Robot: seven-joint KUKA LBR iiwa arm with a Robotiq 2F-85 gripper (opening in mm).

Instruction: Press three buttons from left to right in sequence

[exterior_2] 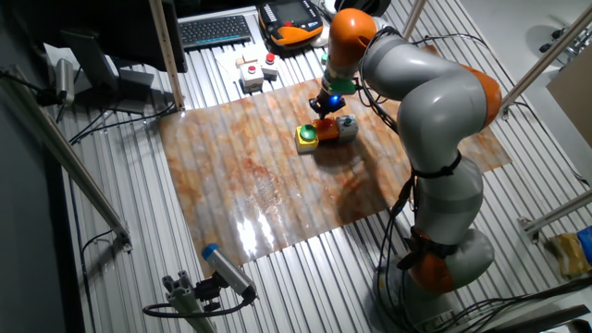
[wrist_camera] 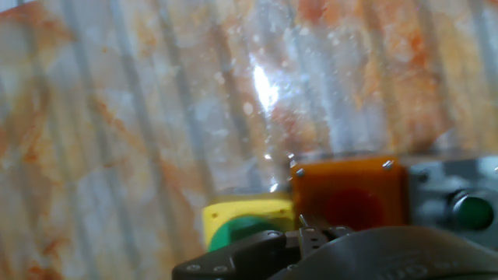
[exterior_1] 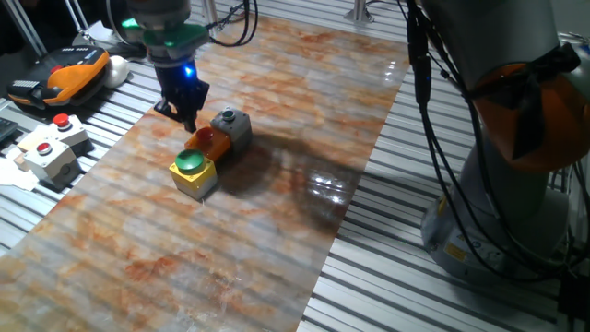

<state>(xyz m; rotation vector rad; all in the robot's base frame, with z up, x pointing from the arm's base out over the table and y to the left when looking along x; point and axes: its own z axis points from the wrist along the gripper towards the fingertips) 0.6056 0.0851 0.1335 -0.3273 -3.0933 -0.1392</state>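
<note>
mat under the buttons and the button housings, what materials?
Mat: looks like a glossy printed sheet in a marble pattern, with a sharp light glare on it; could be vinyl or laminate. Yellow box, orange box and grey-white box: likely moulded plastic, with corner screws in the hand view.

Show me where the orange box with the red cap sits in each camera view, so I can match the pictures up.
One fixed view: the orange box is left of centre, middle of the row, partly behind the gripper.
The other fixed view: upper centre, under the arm's wrist.
Hand view: lower right of centre, just above the gripper body.
Shared landmark: the yellow box with the green cap, right beside it in all three views.
</note>
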